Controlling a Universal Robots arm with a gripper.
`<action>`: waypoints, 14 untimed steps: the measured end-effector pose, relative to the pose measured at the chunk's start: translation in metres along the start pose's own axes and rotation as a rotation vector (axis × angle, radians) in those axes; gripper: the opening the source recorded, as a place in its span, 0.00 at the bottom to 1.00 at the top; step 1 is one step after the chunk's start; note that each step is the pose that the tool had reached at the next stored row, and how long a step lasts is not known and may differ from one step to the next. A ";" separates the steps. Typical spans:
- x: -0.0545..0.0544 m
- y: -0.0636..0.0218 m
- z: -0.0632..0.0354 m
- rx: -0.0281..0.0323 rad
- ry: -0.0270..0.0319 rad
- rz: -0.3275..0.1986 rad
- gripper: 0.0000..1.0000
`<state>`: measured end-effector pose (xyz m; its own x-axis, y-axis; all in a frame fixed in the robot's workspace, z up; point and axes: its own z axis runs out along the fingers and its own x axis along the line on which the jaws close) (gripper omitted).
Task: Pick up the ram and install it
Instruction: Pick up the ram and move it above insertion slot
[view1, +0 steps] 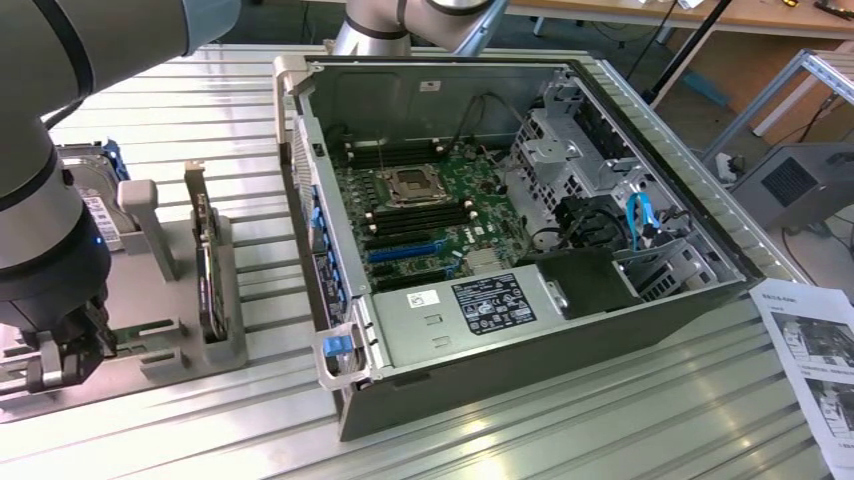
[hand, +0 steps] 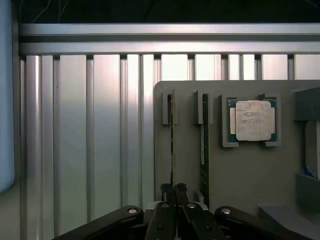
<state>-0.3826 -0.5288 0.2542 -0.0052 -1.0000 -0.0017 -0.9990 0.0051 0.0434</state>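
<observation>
Ram sticks: two, thin and green, standing on edge in neighbouring slots of the grey holder (hand: 240, 175), parallel and just apart.
The ram (hand: 172, 145): the stick in the slot nearest the holder's outer edge, next to the bare ribbed table (hand: 75, 140). It is upright, with its lower edge hidden in the slot.
Second stick (hand: 204, 145): one slot over, between the ram and the processor chip. The jaws are not touching it.
Processor chip (hand: 252, 121): one, square with a silver lid, lying flat in its own recess of the holder, near the second stick.
Jaws: drawn almost fully together, one on each face of the ram at one end of the stick, pinching its top edge. Nothing else is between them.
Arm (view1: 40, 150): one, reaching down over the holder at the table's edge on the exterior view's left.
Computer case (view1: 534, 370): one, lying on its side with the panel off, in the middle of the table just beside the holder.
Motherboard (view1: 441, 200): one, inside the case, with a processor socket near its middle and long black slots on either side of the socket.
Printed sheet (view1: 814, 370): one, lying flat at the table's near corner on the exterior view's right.
</observation>
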 end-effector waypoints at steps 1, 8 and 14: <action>0.000 0.0000 -0.0011 -0.0001 0.0000 0.000 0.12; 0.000 -0.0001 -0.0084 -0.0001 0.0001 0.000 0.12; 0.000 0.0001 -0.0154 -0.0001 0.0002 0.000 0.12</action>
<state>-0.3820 -0.5288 0.2696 -0.0052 -1.0000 -0.0015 -0.9990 0.0052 0.0436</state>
